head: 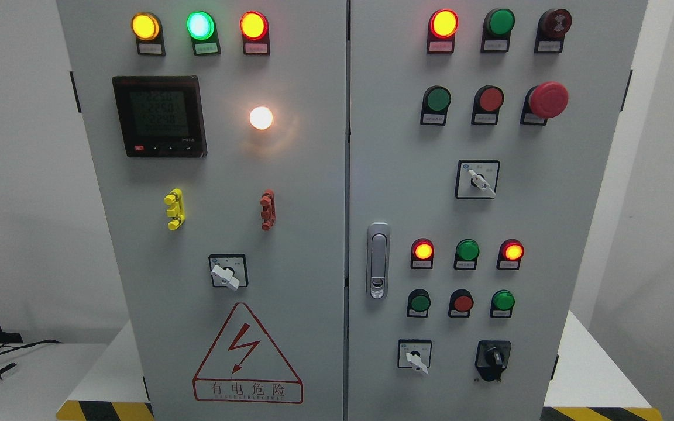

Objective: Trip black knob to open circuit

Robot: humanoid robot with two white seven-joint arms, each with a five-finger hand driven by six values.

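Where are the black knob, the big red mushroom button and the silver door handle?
black knob point(494, 356): head view, on the middle of its turning grip, lower right of the right door.
red mushroom button point(548, 99): head view, on its domed cap.
silver door handle point(378, 260): head view, on its lever's middle.

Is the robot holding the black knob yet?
No. Neither robot hand is in the picture, so nothing is held. The black knob sits untouched at the cabinet's lower right.

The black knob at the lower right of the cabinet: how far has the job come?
Nothing looks done yet. The black knob stands untouched on the right door, and several indicator lamps glow. No hand is in view, so nothing is in hand. Reaching and turning the knob are left.
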